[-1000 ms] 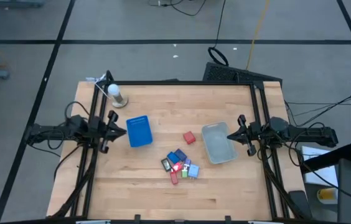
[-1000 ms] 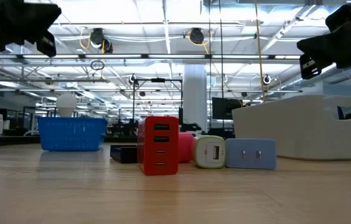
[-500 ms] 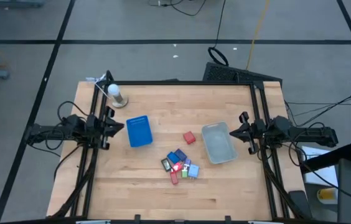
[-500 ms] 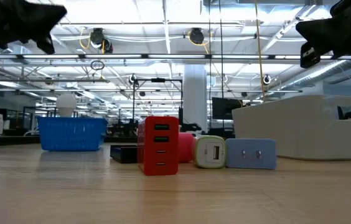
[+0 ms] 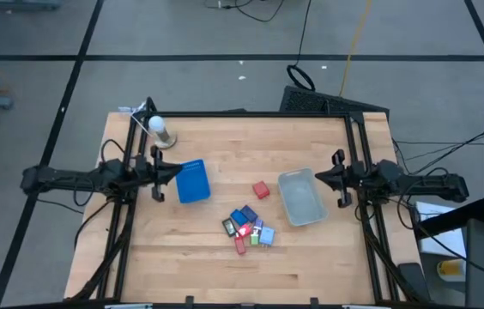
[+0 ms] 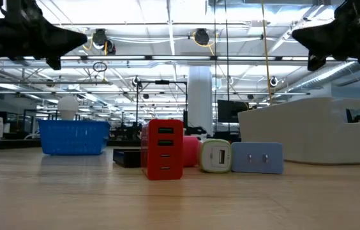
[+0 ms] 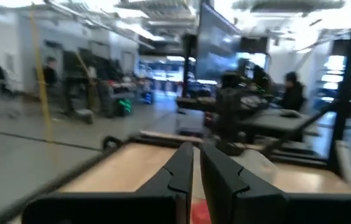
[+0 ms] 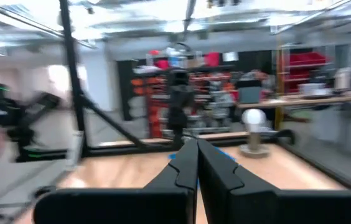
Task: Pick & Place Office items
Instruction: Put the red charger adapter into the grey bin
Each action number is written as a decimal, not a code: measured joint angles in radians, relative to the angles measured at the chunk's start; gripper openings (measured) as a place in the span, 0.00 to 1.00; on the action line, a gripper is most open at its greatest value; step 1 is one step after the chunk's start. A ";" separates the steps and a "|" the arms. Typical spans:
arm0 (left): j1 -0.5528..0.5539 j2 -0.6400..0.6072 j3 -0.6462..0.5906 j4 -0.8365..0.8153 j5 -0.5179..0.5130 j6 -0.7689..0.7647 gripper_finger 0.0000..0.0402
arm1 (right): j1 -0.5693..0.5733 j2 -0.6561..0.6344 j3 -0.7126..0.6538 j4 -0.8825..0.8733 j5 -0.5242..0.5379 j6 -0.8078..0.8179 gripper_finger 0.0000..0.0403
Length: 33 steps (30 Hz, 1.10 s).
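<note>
Office items (image 5: 248, 229) clustered mid-counter, nearer right of left end effector (image 5: 174, 169). Both empty, fingers nearly shut. Right end effector (image 5: 317, 176) slightly closer.

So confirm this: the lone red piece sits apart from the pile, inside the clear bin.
Not inside. The high view shows the lone red piece on the bare table, beside the clear bin, apart from the pile.

A blue rectangular plastic basket (image 5: 192, 181) and a clear, colourless plastic bin (image 5: 301, 196) sit on the pale wooden table (image 5: 208, 266). The tiny blocky office items (image 5: 249, 227) are red, blue, green and black, with one separate red block (image 5: 261, 190). Both robot arms are dark.
</note>
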 joint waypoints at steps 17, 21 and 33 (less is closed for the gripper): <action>0.231 0.596 0.172 0.255 0.237 0.091 0.08 | -0.069 0.344 0.039 0.241 0.072 -0.121 0.00; 0.273 0.693 0.174 0.385 0.285 0.101 0.08 | -0.123 0.430 0.039 0.382 0.091 -0.127 0.00; 0.288 0.896 0.233 0.463 0.307 0.048 0.08 | -0.343 0.587 0.079 0.457 -0.244 -0.146 0.00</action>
